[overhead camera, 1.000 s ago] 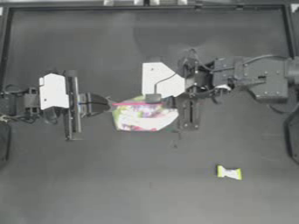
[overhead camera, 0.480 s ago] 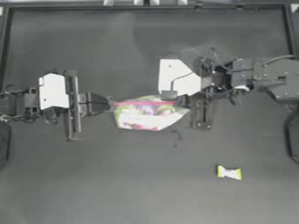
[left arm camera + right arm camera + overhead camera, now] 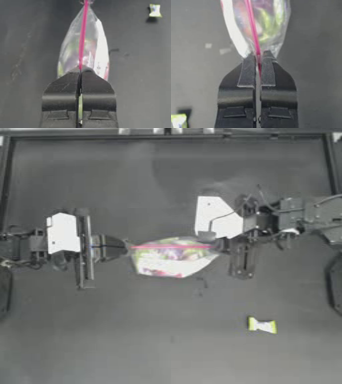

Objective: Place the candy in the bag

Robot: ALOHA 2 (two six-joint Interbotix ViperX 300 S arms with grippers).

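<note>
The bag of clear plastic hangs at the table's middle, its pink seal strip pulled taut between both grippers. My left gripper is shut on the strip's left end, seen close up in the left wrist view with the bag stretching away from the left gripper. My right gripper is shut on the right end; the right wrist view shows the right gripper pinching the bag. The candy, yellow-green with a white middle, lies alone on the table toward the front right, also the candy and the candy.
Dark table all around, with raised edges at the back and left side. A dark shape sits at the right border.
The right gripper has drawn to the right with its end of the seal strip, stretching the bag out wider and flatter. The left gripper and the candy stayed put.
</note>
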